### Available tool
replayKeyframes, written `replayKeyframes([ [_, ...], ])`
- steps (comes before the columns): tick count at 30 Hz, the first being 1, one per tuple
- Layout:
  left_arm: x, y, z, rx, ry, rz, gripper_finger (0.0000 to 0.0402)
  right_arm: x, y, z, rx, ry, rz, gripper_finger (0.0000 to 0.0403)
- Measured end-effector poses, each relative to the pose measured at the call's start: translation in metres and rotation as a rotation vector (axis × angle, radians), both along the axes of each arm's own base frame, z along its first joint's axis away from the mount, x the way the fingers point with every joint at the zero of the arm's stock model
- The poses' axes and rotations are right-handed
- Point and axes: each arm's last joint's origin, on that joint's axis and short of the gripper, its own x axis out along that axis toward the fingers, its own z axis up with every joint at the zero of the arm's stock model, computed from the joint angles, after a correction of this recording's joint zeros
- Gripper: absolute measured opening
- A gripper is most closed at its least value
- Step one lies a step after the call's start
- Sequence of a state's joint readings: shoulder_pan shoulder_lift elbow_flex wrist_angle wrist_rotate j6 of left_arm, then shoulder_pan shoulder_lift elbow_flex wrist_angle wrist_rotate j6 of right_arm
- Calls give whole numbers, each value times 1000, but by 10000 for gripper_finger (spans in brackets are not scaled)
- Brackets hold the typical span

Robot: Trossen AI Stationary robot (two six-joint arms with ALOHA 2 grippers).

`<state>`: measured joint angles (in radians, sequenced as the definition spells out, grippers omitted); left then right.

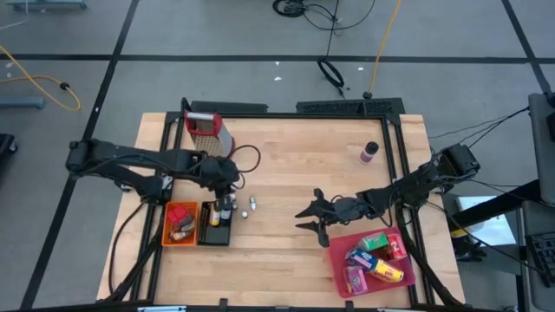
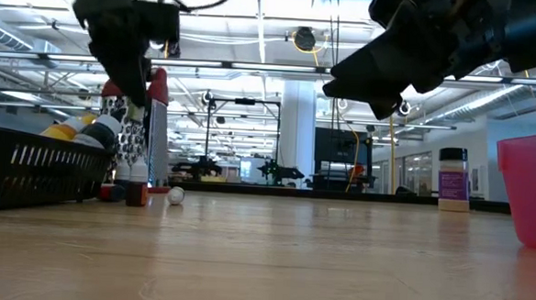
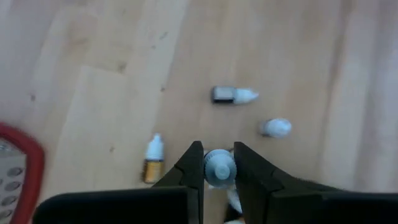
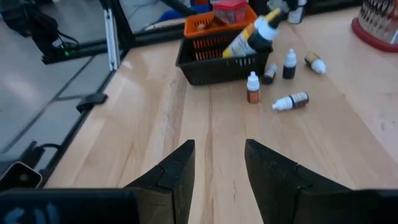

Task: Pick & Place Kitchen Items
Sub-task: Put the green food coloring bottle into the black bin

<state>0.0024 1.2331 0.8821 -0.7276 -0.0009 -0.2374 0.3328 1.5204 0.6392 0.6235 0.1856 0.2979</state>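
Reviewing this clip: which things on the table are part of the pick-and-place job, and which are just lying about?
Part of the job:
- little bottles loose on the wood
- small bottle between the left gripper fingers
- black basket, orange basket
- cartons in the pink bin
- right gripper, open, empty

Just lying about:
- red-topped grater
- purple-labelled jar

A wooden table (image 1: 286, 165) has a black frame around it. A metal grater (image 1: 206, 132) with a red top lies near the far left corner. Yellow cables (image 1: 35, 74) and black cables (image 1: 329, 69) lie on the grey floor (image 1: 217, 35).
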Motion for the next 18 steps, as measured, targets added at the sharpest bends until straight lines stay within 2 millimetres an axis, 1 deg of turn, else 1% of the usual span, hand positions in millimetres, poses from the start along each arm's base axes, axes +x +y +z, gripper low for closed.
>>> replayKeyframes([
  [2, -2, -7, 6, -12, 1, -6, 50, 0, 0, 0, -4, -3, 2, 132],
  [5, -5, -18, 10, -31, 29, -2, 49, 0, 0, 0, -7, -1, 3, 132],
  [11, -12, -41, 11, -76, 84, 1, 51, 0, 0, 0, -7, -1, 3, 132],
  [18, -20, -70, 10, -138, 104, 14, 52, 0, 0, 0, -14, -2, 5, 132],
])
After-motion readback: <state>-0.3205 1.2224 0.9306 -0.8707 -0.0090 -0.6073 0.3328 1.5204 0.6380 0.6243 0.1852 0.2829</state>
